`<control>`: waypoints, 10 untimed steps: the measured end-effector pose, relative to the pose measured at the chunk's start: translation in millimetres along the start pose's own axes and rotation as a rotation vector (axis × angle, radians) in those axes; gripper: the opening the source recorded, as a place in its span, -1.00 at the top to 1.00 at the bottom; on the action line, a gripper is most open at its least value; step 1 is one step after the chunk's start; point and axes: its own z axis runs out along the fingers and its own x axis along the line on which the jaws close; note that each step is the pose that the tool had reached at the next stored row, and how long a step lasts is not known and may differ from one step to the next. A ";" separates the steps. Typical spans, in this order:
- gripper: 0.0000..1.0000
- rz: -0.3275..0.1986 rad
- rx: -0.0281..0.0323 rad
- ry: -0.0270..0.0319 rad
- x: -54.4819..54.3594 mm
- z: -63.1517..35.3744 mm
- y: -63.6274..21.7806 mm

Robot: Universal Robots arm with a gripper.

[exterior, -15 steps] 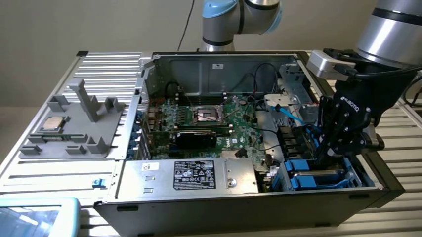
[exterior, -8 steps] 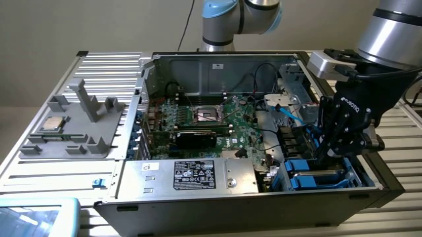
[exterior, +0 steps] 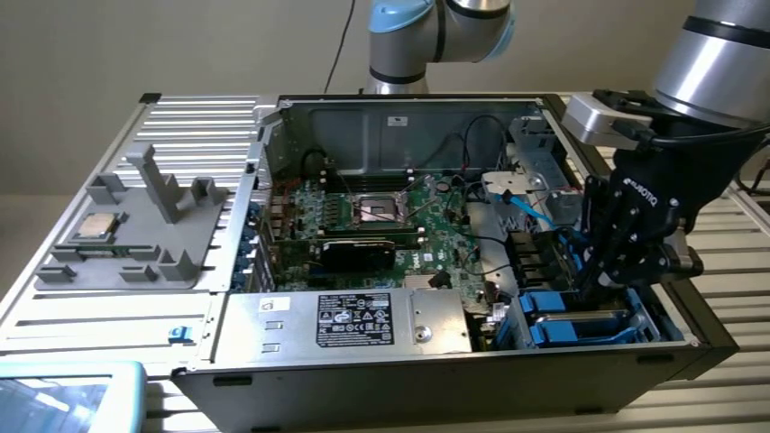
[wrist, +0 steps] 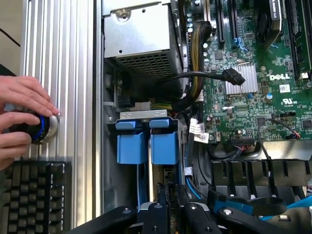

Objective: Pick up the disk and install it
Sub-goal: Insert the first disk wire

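Note:
The disk (wrist: pixel 164 146) stands on edge in the drive bay of the open computer case (exterior: pixel 398 383). Its blue carrier bracket sits beside a second blue carrier (wrist: pixel 130 146). My gripper (wrist: pixel 170 200) reaches down into that bay from above, and its black fingers (wrist: pixel 158 212) are shut on the disk's near edge. In the exterior view the gripper (exterior: pixel 598 287) is sunk into the case's corner at the exterior view's right, just above the blue carriers (exterior: pixel 578 325). The disk's label is hidden.
The green motherboard (exterior: pixel 385 225) fills the case's middle, next to the silver box with a black label (exterior: pixel 349 320). A loose black cable plug (wrist: pixel 233 75) hangs near the bay. A person's hand (wrist: pixel 22 109) rests on a blue-ringed knob above a keyboard (wrist: pixel 34 195). A CPU chip (exterior: pixel 96 227) lies on the grey fixture.

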 end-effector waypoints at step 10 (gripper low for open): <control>0.66 0.000 -0.0001 -0.0023 1.9 0.6 0.1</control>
